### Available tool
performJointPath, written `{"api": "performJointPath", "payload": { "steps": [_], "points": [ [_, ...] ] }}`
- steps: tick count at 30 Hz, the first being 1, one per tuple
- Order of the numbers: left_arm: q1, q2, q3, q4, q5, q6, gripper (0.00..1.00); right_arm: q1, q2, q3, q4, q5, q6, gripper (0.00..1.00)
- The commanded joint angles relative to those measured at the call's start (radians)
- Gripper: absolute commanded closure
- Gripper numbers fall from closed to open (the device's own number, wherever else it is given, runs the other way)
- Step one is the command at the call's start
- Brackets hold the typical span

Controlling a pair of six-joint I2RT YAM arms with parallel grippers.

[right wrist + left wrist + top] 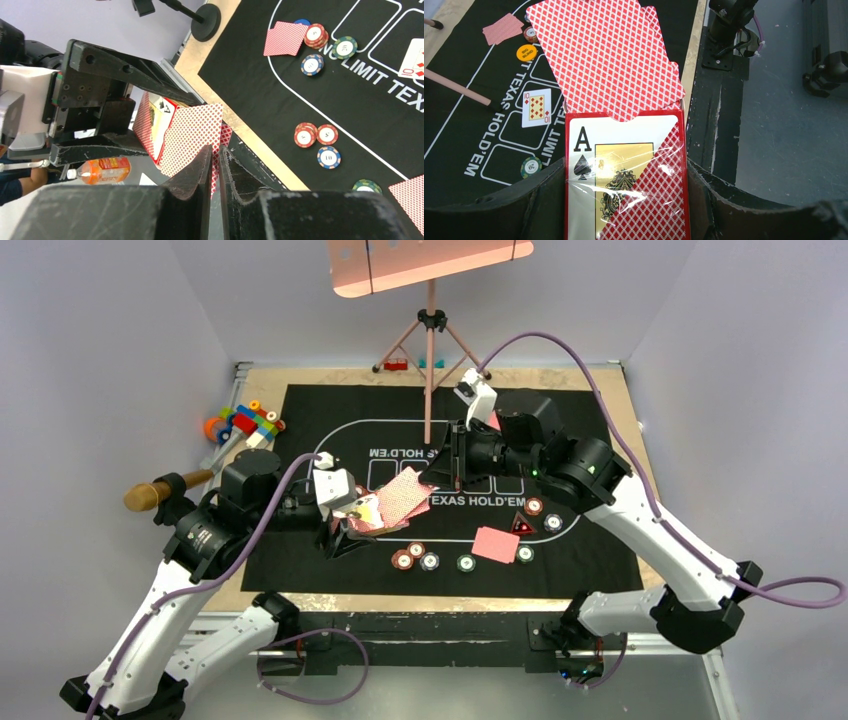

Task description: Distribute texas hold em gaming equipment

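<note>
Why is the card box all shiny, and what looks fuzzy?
Left wrist view: light glints off the crinkly plastic wrap on the card box; the left gripper's fingers look dark and soft. Right wrist view: the right gripper's fingers are dim too.

I work in a lab test booth: plain pale walls (110,360) close my table (300,377) on three sides, and a tripod (431,320) stands at its back.

Crinkled, glossy clear film wraps the printed card box (624,185). The playing cards (604,60) look smooth and slightly shiny. The black mat (330,405) is matt and cloth-like, and bare pale wood shows along the table (268,378) edges. The poker chips (326,134) gleam like plastic.
</note>
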Motion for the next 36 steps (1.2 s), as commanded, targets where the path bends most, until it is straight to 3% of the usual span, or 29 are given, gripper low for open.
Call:
{"api": "performJointPath", "payload": {
  "steps": [1, 13, 23, 27, 30, 36],
  "points": [
    [0.005, -0.012, 0.004, 0.059, 0.027, -0.008, 1.00, -0.005, -0.041, 0.027, 0.058, -0.045, 0.033, 0.86],
    [0.004, -0.015, 0.004, 0.054, 0.028, -0.002, 1.00, -0.056, -0.066, -0.089, 0.201, -0.218, 0.141, 0.82],
    [0.005, -0.016, 0.005, 0.052, 0.030, -0.002, 1.00, -0.064, -0.058, -0.116, 0.231, -0.259, 0.161, 0.79],
    [0.004, -0.016, 0.005, 0.052, 0.029, -0.001, 1.00, -0.066, -0.052, -0.113, 0.239, -0.276, 0.171, 0.85],
    [0.004, -0.016, 0.004, 0.048, 0.027, 0.001, 1.00, -0.085, -0.050, -0.105, 0.234, -0.290, 0.189, 0.99],
    [0.004, -0.018, 0.002, 0.047, 0.025, 0.003, 1.00, -0.134, -0.058, -0.102, 0.230, -0.308, 0.206, 1.00]
  ]
}}
